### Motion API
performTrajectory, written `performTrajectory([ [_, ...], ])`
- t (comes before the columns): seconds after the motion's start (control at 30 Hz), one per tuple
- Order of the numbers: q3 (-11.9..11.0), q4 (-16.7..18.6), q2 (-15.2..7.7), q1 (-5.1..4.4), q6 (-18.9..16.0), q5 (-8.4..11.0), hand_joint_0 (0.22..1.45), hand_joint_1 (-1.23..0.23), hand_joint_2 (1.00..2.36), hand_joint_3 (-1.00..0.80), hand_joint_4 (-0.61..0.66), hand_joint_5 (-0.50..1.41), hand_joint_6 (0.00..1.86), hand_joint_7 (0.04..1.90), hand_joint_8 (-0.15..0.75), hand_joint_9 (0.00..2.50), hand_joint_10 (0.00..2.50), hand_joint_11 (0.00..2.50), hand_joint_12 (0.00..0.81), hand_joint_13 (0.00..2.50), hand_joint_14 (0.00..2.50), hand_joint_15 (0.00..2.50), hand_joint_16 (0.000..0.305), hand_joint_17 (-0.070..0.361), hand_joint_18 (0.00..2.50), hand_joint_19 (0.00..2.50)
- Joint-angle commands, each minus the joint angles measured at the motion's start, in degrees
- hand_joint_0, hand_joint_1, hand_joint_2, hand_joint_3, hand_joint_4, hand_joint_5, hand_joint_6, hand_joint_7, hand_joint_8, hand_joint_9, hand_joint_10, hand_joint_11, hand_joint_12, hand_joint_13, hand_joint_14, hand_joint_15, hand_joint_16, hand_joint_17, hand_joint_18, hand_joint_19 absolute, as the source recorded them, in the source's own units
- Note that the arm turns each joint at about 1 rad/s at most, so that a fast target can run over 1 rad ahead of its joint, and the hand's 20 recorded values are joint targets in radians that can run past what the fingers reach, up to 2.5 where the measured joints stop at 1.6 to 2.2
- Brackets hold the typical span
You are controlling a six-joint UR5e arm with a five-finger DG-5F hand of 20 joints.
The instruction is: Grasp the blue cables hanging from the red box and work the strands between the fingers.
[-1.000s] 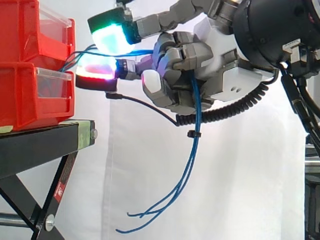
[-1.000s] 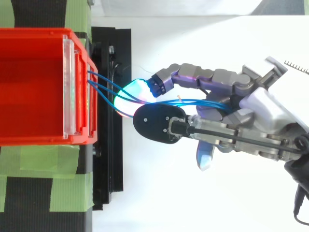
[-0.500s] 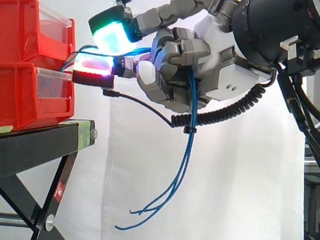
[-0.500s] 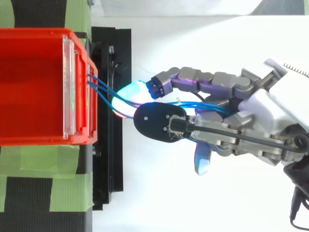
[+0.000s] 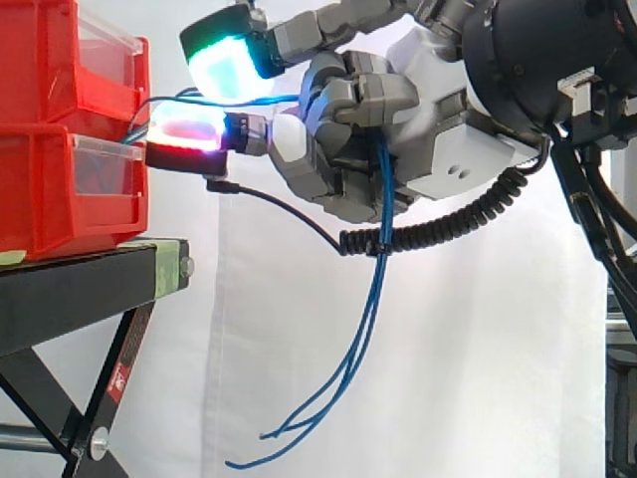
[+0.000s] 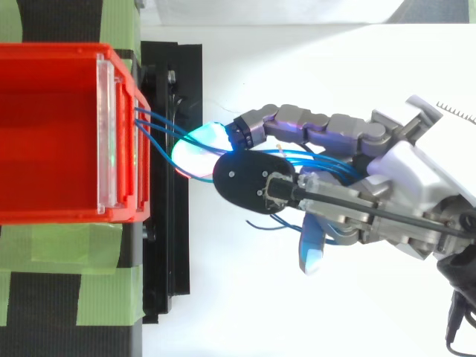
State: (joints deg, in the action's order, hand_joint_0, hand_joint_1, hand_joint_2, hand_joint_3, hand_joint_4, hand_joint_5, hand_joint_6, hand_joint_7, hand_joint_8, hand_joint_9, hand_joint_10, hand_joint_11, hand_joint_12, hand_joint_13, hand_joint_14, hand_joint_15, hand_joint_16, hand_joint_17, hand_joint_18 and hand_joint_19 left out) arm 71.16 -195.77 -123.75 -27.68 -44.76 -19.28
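Side view, far left: stacked red plastic bins [image 5: 60, 189] on a black metal stand [image 5: 80, 289], with thin blue cables [image 5: 374, 299] leaving the open top front of the lower bin. Next rightward, glowing fingertip pads [image 5: 227, 62] on outstretched fingers, one green-cyan above the strands and one red-white just below, near the bin fronts. Then the grey multi-fingered robot hand [image 5: 348, 119], closed on the cables: other fingers curled round the bundle by the palm, loose ends dropping out beneath and trailing in free air, well apart from the stand. Top view, same order: upper bin [image 6: 44, 134], strands [image 6: 160, 128] crossing the short gap to the pads, then passing beneath the outstretched fingers toward the palm.

Likely mid-task: grip made, working of the strands under way. For a clean job, hold the wrist steady and avoid pulling away from the bins, given little apparent slack on that short span. Roll the pads across the strands in small, alternating strokes. Grip firmly enough with the curled fingers to stop the bundle sliding out, yet loosely enough to let single strands shift. Mind the pads beside the clear front lip of the bins.

Underneath, black stand top with strips of green tape [image 6: 67, 253]. Behind everything, a plain white curtain [image 5: 478, 349].
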Motion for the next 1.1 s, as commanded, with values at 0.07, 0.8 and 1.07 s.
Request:
performTrajectory([
  [0.07, -0.06, 0.12, 0.0, -0.09, -1.56, -0.14, 1.2, -0.75, 1.01, 0.01, 0.27, 0.61, 0.01, 0.88, 0.524, 1.95, 2.5, 2.5, 0.623, 1.99, 2.5, 1.61, 0.246, 0.185, 2.5, 0.58],
  [0.8, -0.06, -0.67, 0.0, -0.53, -1.38, 0.21, 0.78, -0.69, 1.03, -0.24, 0.42, 0.61, 0.02, 1.14, 0.524, 1.95, 2.5, 2.5, 0.623, 1.99, 2.5, 1.61, 0.246, 0.185, 2.5, 0.58],
  [1.07, 0.03, -1.46, 0.0, -0.62, -1.03, 0.21, 0.91, -0.73, 1.01, -0.75, 0.33, 0.57, 0.01, 1.35, 0.524, 1.95, 2.5, 2.5, 0.623, 1.99, 2.5, 1.61, 0.246, 0.185, 2.5, 0.58],
])
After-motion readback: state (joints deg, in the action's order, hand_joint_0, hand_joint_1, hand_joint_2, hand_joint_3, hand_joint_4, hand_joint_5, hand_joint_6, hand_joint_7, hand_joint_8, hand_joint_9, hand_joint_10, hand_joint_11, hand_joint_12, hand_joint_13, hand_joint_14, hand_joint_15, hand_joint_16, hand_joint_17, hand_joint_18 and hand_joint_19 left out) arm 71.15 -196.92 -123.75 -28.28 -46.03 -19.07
